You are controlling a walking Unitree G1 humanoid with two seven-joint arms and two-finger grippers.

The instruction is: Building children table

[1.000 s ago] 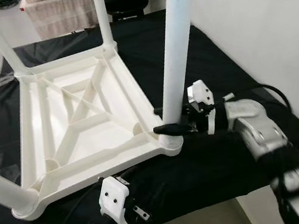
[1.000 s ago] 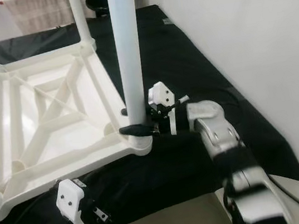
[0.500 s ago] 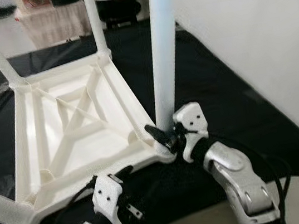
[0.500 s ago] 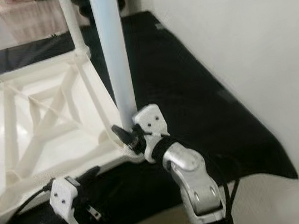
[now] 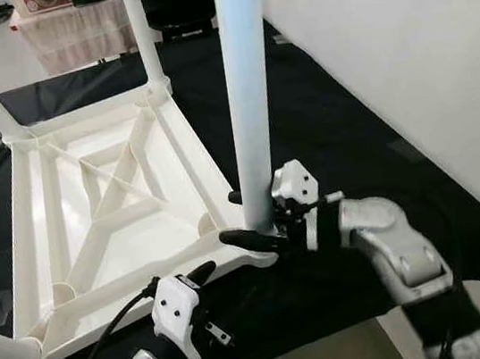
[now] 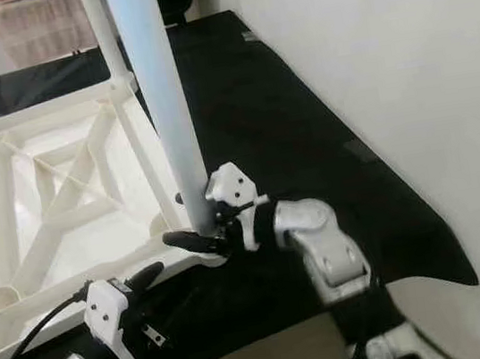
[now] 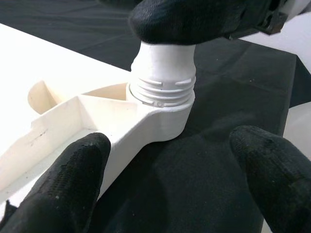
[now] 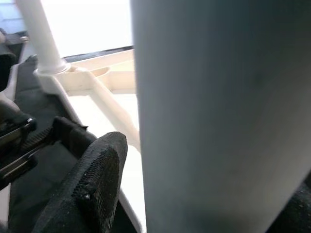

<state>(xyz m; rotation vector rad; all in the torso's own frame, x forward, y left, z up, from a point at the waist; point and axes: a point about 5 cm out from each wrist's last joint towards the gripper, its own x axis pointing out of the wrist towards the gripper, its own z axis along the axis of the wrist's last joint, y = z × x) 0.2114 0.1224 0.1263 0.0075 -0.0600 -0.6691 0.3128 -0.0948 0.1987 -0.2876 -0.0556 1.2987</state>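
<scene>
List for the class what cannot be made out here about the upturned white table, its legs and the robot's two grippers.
- Top of the near leg: cut off by the upper edge of both eye views.
- How far that leg is screwed into its corner socket: the right gripper covers part of the joint.
- Near left corner of the table: cut off by the left edge of the right eye view.
- Left gripper: fingers spread, touching nothing visible; its finger bases run out of the wrist view.

No readable text, label or number anywhere — nothing legible on any surface.
</scene>
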